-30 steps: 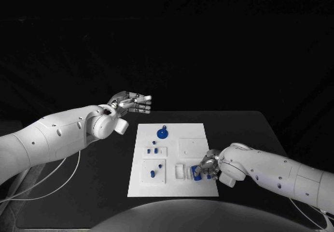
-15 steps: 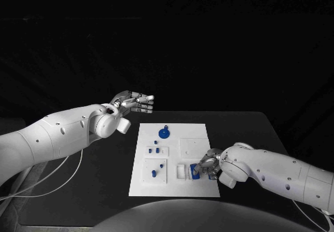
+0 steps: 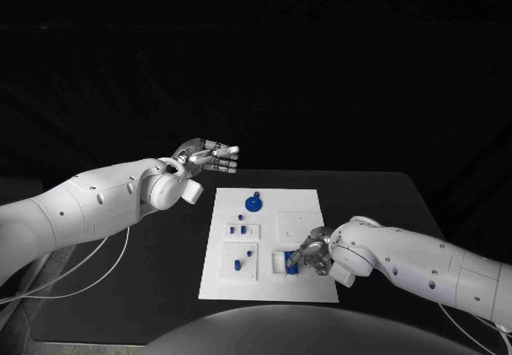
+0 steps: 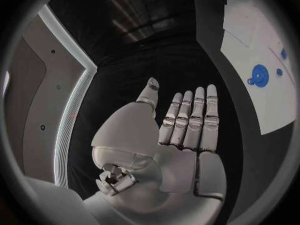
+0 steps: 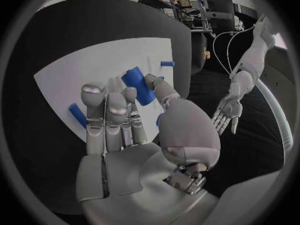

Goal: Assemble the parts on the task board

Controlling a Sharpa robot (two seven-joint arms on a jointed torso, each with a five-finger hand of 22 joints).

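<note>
Right hand [image 3: 313,257] is down on the task board's [image 3: 309,292] near-right part, thumb and a finger pinching a blue block [image 5: 139,85]. Left hand [image 3: 209,158] hangs flat and unclenched beyond the far-left corner, holding nothing. Blue disc [image 3: 254,203] sits near the far edge.

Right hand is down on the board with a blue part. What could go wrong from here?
1. The right hand seems to hold the blue part only at its fingertips; it may twist or slip.
2. Its fingers hide some of the blue part from the head view, so misalignment could go unseen.
3. Small blue pegs stand nearby on the task board; a sweep might knock them.
</note>
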